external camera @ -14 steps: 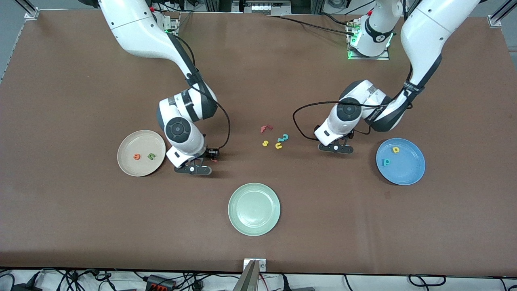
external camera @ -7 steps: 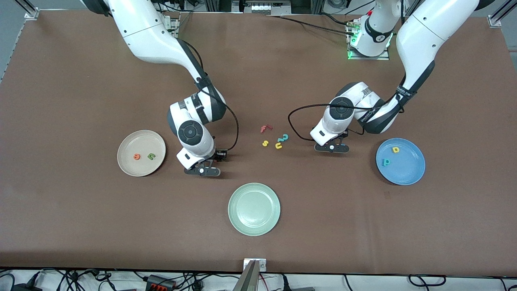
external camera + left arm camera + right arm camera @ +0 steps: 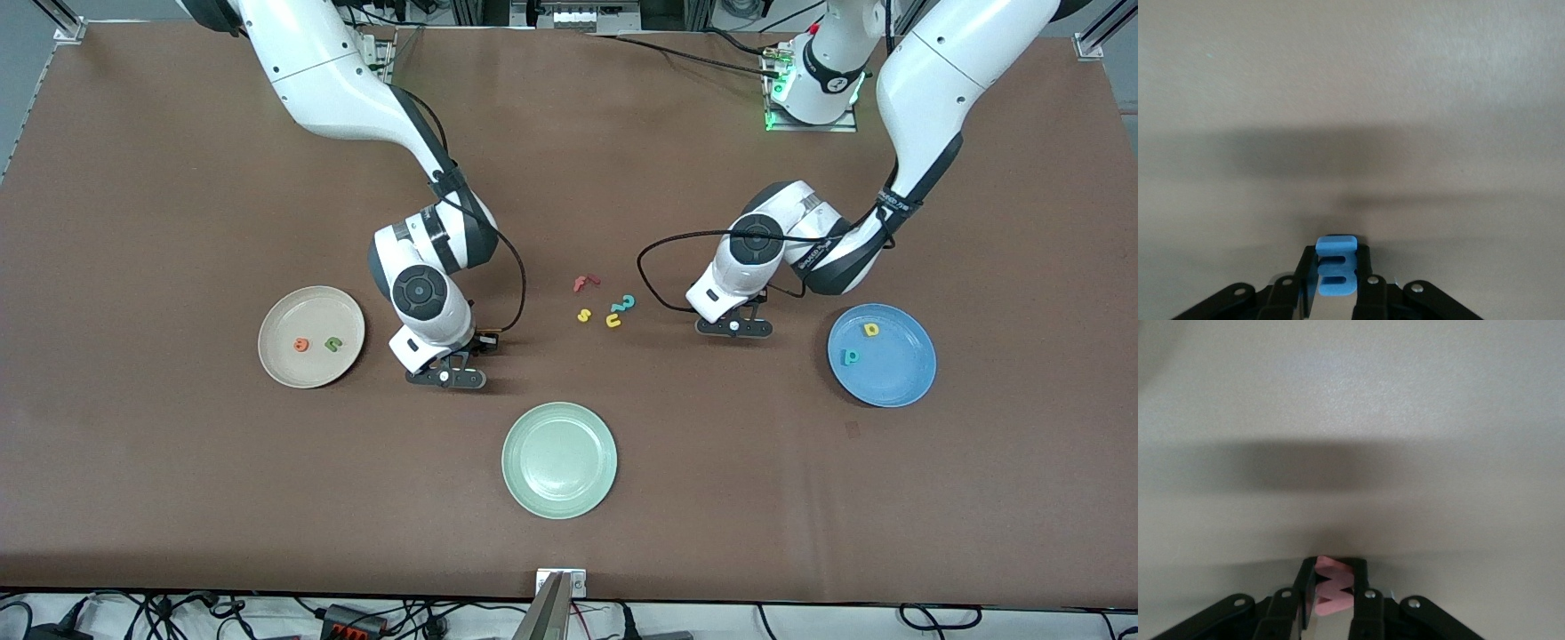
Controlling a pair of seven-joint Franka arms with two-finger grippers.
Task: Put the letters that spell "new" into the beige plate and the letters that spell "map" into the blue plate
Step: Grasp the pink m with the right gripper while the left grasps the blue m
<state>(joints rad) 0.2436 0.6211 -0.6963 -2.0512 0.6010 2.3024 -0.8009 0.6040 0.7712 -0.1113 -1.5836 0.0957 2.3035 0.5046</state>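
Since a second ago: right arm swung toward the middle of the bench (image 3: 133, 498), away from the beige plate (image 3: 310, 302); left arm shifted slightly away from the blue plate (image 3: 898, 378); both tools gone from parted to clamped.

Right tool (image 3: 1333, 603): low over bare bench between the beige plate and the loose letters, closed on the pink w (image 3: 1333, 593). Seen in the front view at (image 3: 447, 377), letter hidden there.

Left tool (image 3: 1336, 287): low over bare bench between the loose letters and the blue plate, closed on the blue m (image 3: 1336, 267). Seen in the front view at (image 3: 734, 326), letter hidden there too.

Progress:
- Beige plate: holds the orange e (image 3: 301, 344) and green n (image 3: 332, 344), side by side. Lacks only the w, now gripped.
- Blue plate: holds the yellow d (image 3: 871, 329) and teal p (image 3: 851, 357). Lacks only the m, now gripped.
- Four of six letters placed; last two in hand.

Left to do, by judgement: lift both, carry w to beige and m to blue, release.

Not wanted: red f (image 3: 585, 283), yellow s (image 3: 584, 315), yellow u (image 3: 613, 320) and teal squiggle (image 3: 627, 303), clustered mid-bench; pale green plate (image 3: 559, 422), nearer the front camera.
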